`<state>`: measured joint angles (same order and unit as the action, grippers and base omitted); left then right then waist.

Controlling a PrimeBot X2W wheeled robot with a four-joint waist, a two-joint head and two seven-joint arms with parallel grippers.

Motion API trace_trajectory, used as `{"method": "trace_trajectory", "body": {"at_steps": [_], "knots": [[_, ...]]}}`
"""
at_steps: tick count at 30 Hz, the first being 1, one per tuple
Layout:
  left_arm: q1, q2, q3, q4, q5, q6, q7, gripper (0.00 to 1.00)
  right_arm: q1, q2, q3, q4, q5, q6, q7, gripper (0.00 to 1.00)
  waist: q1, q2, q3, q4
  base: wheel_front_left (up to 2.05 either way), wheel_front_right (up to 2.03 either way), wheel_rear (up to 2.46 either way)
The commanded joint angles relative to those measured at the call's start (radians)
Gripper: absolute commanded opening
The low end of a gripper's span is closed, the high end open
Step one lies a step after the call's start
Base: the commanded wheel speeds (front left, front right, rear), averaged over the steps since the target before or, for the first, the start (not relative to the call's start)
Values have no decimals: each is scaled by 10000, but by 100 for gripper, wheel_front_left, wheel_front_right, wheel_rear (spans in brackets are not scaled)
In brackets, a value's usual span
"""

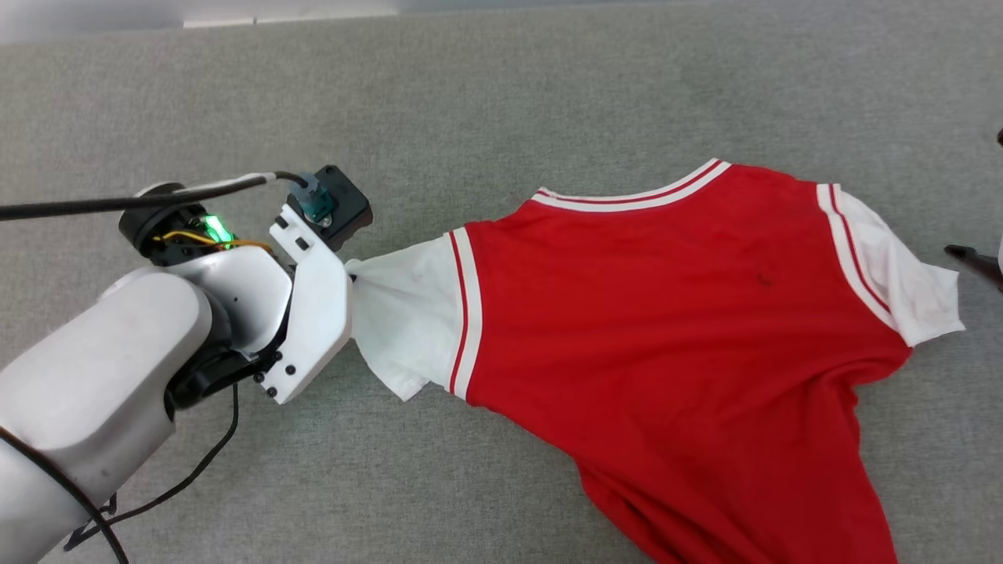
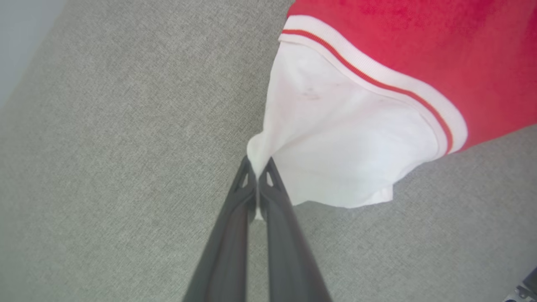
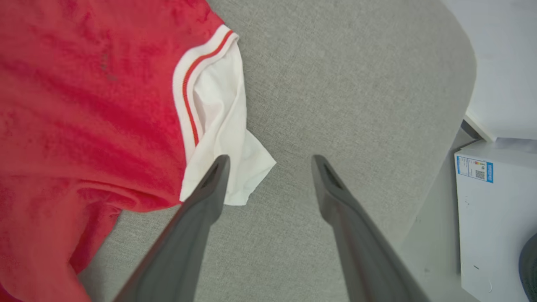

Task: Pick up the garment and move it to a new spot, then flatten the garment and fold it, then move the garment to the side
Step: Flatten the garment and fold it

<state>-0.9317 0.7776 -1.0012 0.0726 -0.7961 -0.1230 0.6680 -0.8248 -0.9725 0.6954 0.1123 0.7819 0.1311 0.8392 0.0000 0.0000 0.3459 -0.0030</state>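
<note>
The garment [image 1: 674,313] lies spread on the grey table [image 1: 501,86], plain red side up, with a white sleeve at each end. My left gripper [image 1: 350,270] is shut on the tip of the left-hand white sleeve [image 2: 335,142], whose cloth bunches into the pinched fingertips [image 2: 268,172]. My right gripper [image 3: 270,161] is open above the table beside the other white sleeve [image 3: 222,121]. Its left finger [image 3: 209,188] overlaps that sleeve's corner in the right wrist view. One dark right finger [image 1: 972,257] shows at the right edge of the head view.
A black cable [image 1: 78,205] runs to my left wrist. The table's far edge [image 1: 235,19] is at the top. A white box with a label [image 3: 495,218] stands beyond the table's rounded edge to the right.
</note>
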Motion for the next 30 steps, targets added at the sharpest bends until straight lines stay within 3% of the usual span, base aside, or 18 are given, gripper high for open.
{"method": "trace_trajectory", "body": {"at_steps": [1,7,16,17,18,30], "knots": [[-227,-54,35,-45,61,22,-64,0,-227,205,101,381,242,-7,121,100,0,0,313,199,0,0,0],[-506,-168,138,-210,212,26,-253,0,-319,994,348,1988,522,-7,-147,100,0,0,966,457,0,0,0],[-654,-219,128,-149,344,8,-529,0,350,2139,1806,3258,626,-6,-1091,100,0,0,1461,536,0,0,0],[-632,-220,122,-104,344,6,-569,0,251,2184,1864,3283,641,-6,-1329,94,0,0,1426,507,0,0,0],[-592,-227,131,-48,355,7,-664,0,141,2196,1869,3307,652,-6,-1612,0,0,0,1358,474,0,0,0],[-308,-129,534,297,442,203,-2117,0,-951,1093,1759,2771,874,-9,-4305,0,0,0,-426,49,0,0,0]]}}
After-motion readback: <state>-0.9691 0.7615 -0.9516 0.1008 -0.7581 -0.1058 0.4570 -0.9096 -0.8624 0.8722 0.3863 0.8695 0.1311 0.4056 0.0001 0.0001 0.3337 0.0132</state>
